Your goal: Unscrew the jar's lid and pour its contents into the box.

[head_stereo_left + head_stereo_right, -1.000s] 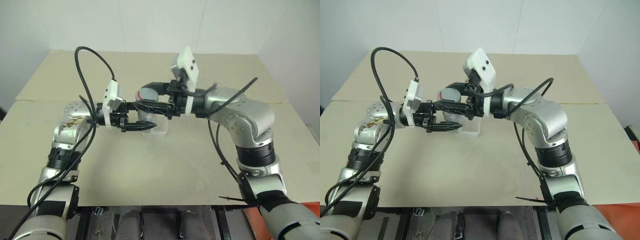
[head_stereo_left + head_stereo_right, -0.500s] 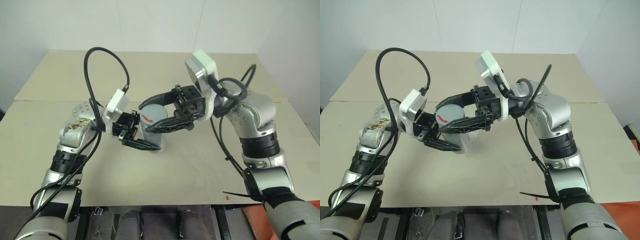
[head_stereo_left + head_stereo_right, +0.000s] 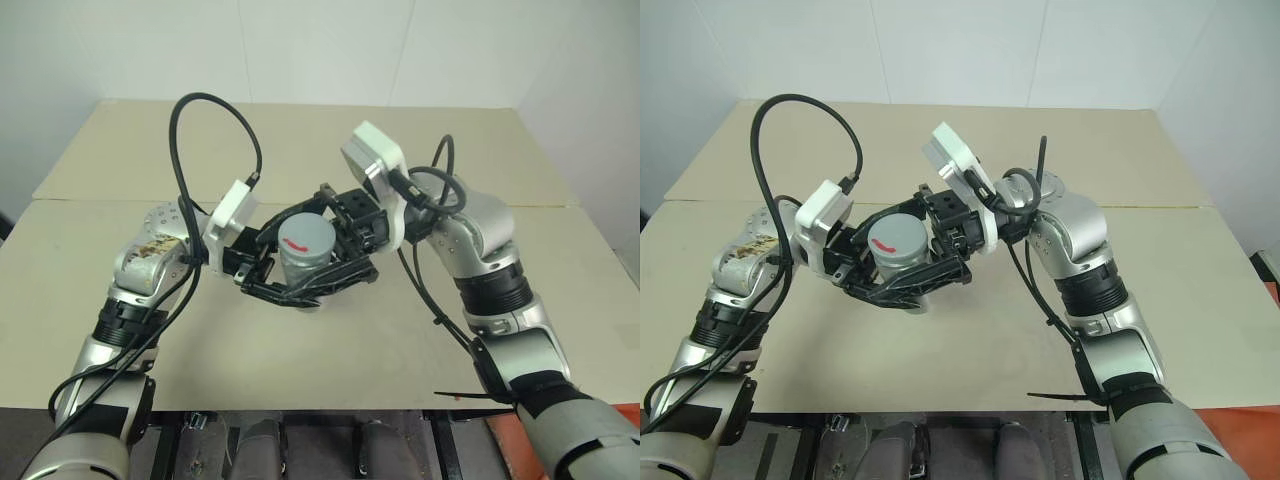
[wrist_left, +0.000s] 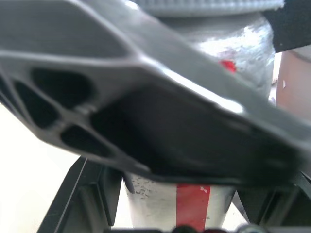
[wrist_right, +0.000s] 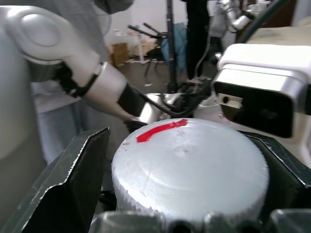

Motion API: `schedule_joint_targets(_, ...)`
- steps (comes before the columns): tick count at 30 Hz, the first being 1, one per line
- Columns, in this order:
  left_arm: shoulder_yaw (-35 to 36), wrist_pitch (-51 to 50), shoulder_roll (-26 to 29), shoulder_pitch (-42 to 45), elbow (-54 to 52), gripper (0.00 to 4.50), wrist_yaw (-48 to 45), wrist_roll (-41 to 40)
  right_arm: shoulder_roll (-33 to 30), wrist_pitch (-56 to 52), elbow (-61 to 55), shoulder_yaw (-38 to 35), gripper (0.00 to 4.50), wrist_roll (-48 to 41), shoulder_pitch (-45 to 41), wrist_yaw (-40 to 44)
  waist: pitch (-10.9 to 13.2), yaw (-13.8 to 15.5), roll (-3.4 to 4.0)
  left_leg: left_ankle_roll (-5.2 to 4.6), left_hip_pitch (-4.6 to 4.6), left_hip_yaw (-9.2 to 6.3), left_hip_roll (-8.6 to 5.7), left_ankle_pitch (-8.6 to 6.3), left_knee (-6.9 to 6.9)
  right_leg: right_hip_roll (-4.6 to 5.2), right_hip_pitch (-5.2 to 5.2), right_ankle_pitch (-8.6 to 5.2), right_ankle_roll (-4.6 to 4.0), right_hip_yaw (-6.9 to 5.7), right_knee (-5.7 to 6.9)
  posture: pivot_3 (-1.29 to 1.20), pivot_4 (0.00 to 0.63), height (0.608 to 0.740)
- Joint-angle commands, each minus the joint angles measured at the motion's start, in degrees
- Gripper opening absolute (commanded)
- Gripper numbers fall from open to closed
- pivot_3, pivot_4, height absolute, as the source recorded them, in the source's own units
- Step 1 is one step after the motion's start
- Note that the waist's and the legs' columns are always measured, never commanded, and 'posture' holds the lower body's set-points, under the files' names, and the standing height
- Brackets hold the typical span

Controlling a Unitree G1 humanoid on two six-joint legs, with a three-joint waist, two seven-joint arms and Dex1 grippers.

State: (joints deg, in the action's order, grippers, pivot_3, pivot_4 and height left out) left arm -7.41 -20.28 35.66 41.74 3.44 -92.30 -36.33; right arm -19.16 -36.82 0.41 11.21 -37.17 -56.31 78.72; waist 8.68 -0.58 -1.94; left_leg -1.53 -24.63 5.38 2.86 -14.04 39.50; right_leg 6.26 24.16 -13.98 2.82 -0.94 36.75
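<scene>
The jar (image 3: 297, 268) hangs above the table, tilted so that its grey lid (image 3: 305, 237), marked with a red stroke, faces up toward me. My left gripper (image 3: 283, 272) is shut on the jar's silvery body, whose red stripe (image 4: 193, 208) appears in the left wrist view. My right gripper (image 5: 187, 145) reaches in from the right and is open. One of its fingers (image 5: 80, 179) stands on each side of the lid (image 5: 194, 170), with a thin gap. The box is hidden behind the jar and grippers. The contents are hidden.
The beige table (image 3: 400, 340) spreads on all sides of the hands, with a seam across its back part (image 3: 120, 200). A black cable (image 3: 215, 110) loops high over my left arm, and another (image 3: 425, 300) hangs under my right wrist.
Both hands have drawn nearer to me and the jar has tipped its lid toward me. My right wrist has swung round, and its fingers now stand off the lid.
</scene>
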Motion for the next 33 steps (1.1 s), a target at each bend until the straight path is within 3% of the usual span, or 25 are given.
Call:
schedule_joint_targets(1,5.0,-0.3,3.9,0.3,1.8,2.84,-0.2,-1.1,-1.2,-0.5,-6.7,-4.7,4.47,0.0,3.0,-8.2,0.0,-0.1,0.0,0.01,0.0,-0.01,0.01,0.0,0.0,0.0,0.01,0.0,0.0,0.0,0.01,0.0,0.15,0.74)
schedule_joint_targets(7,10.0,0.4,5.4,-1.6,4.3,2.84,6.6,1.3,-2.8,-2.9,-16.6,-8.9,4.47,1.0,9.9,-23.3,0.0,-0.1,0.0,0.12,0.0,0.01,0.02,0.07,-0.01,0.0,0.01,0.0,0.0,0.0,0.01,0.0,0.15,0.74)
schedule_joint_targets(16,11.1,2.1,-2.3,-7.1,-1.8,2.84,28.0,7.8,1.1,-12.3,-23.9,-10.3,4.47,3.5,10.3,-47.1,0.0,0.0,0.0,0.13,-0.02,0.01,0.02,0.07,0.0,0.01,0.01,0.0,0.0,0.02,0.03,0.0,0.15,0.74)
schedule_joint_targets(22,9.1,1.0,-7.5,-8.7,-5.1,2.84,40.4,12.9,3.3,-15.1,-27.1,-6.7,4.47,3.9,8.8,-52.2,0.0,-0.1,0.0,0.05,-0.02,0.0,0.0,0.03,0.0,0.01,0.02,0.0,0.0,0.04,0.02,0.0,0.15,0.74)
schedule_joint_targets(33,7.4,-0.1,-8.9,-11.1,-9.8,2.84,45.0,14.5,7.4,-14.0,-22.9,-0.9,4.47,11.5,6.0,-59.7,0.0,-0.2,0.0,0.06,-0.01,0.02,0.01,0.04,-0.01,0.0,0.02,0.0,0.0,0.03,0.03,0.0,0.15,0.74)
